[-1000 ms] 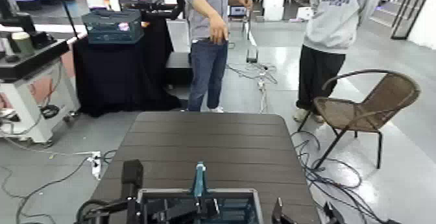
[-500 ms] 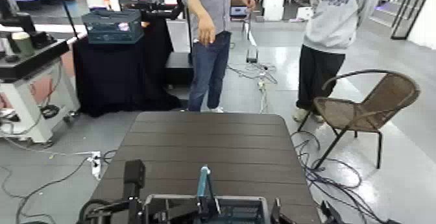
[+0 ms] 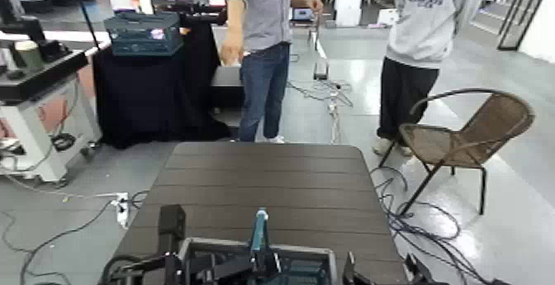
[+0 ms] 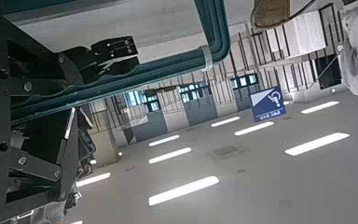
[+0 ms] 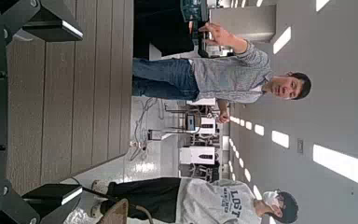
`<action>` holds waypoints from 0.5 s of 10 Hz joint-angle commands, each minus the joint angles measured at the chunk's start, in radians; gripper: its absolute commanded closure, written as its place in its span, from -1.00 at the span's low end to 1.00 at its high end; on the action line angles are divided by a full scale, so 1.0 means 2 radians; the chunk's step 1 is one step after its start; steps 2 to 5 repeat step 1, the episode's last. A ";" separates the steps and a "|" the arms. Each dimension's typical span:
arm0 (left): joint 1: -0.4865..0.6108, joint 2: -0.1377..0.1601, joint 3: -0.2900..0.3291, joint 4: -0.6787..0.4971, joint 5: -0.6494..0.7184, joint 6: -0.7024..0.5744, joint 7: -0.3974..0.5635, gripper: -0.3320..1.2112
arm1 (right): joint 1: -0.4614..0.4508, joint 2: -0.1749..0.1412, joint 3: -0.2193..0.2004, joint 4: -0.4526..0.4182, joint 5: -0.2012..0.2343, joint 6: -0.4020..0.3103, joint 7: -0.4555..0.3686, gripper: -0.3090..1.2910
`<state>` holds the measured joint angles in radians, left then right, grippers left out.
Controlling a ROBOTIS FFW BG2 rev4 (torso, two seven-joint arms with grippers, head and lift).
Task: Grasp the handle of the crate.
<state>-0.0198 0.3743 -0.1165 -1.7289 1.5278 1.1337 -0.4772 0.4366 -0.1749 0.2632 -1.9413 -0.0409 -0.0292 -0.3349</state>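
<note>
Head view: brown slatted table (image 3: 268, 177), crate (image 3: 297, 263) along its near edge.
Crate's sitting roughly mid-edge, with the teal handle (image 3: 259, 232) raised above it. Left gripper (image 3: 266, 263) is closed on that handle, over the crate; right gripper (image 3: 382, 273) is open, near the table's near right corner.

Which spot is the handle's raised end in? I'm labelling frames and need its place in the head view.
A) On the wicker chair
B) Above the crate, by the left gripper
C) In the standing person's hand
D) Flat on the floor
B: the teal handle stands up over the crate, beside the left gripper.
</note>
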 commanded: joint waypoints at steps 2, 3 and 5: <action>0.000 0.000 0.000 0.002 0.000 -0.002 -0.001 0.99 | 0.000 0.004 -0.007 -0.003 0.001 0.008 0.020 -0.42; 0.000 0.000 0.000 0.002 0.000 -0.002 -0.001 0.99 | 0.000 0.004 -0.007 -0.003 0.001 0.008 0.020 -0.42; 0.000 0.000 0.000 0.002 0.000 -0.002 -0.001 0.99 | 0.000 0.004 -0.007 -0.003 0.001 0.008 0.020 -0.42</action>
